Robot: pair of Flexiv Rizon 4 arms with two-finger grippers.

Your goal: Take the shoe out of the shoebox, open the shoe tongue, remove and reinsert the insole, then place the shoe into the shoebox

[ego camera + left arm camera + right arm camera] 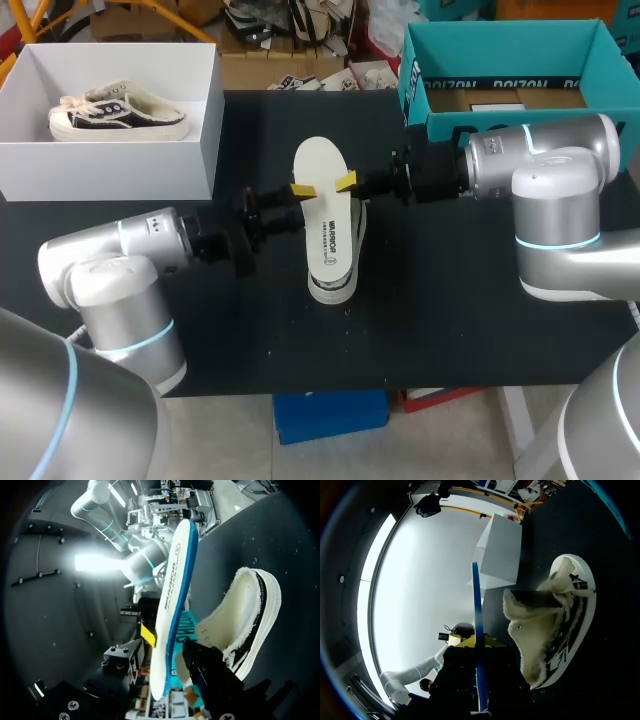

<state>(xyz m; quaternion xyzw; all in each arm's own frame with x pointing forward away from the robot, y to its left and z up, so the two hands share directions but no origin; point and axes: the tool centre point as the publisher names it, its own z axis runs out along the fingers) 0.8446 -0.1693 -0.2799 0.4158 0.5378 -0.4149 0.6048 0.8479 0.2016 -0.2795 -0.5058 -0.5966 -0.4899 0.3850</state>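
A white insole point(322, 170) with a blue underside hangs in the air over the middle of the black table, above the shoe. My right gripper point(345, 182) is shut on its right edge; in the right wrist view the thin blue edge point(476, 595) runs up from between the yellow tips point(477, 642). My left gripper point(299, 190) is at the insole's left edge, open, with the insole point(175, 580) between its fingers point(148, 634). The fleece-lined black and white shoe point(335, 278) lies on the table under the insole point(250, 620) point(555, 625).
An open white shoebox point(195, 150) stands at the back left with a second matching shoe point(115, 112) inside. An open teal box point(440, 128) stands at the back right, just behind my right arm. The table's front edge runs close below the shoe.
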